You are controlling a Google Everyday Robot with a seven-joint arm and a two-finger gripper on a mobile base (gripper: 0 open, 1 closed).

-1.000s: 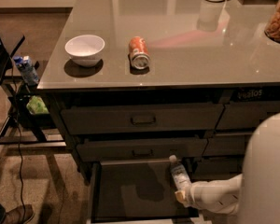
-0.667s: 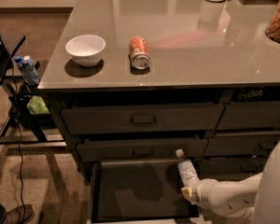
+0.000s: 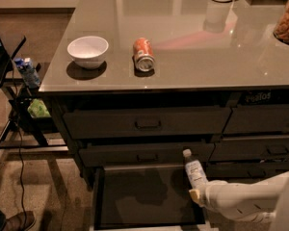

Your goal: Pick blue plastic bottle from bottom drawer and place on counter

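Bottom drawer below, claw around clear, white-capped blue plastic bottle

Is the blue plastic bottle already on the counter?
No, the gripper holds the blue plastic bottle over the bottom drawer, below the counter.

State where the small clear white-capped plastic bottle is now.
Lower right of the camera view: the small clear plastic bottle is over the right edge of the dark bottom drawer, base in the gripper.

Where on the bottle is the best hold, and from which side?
Grip the bottle across its straight lower body, from the drawer's open front-right, where the end effector clamps its base. The cap end narrows and points toward the cabinet.
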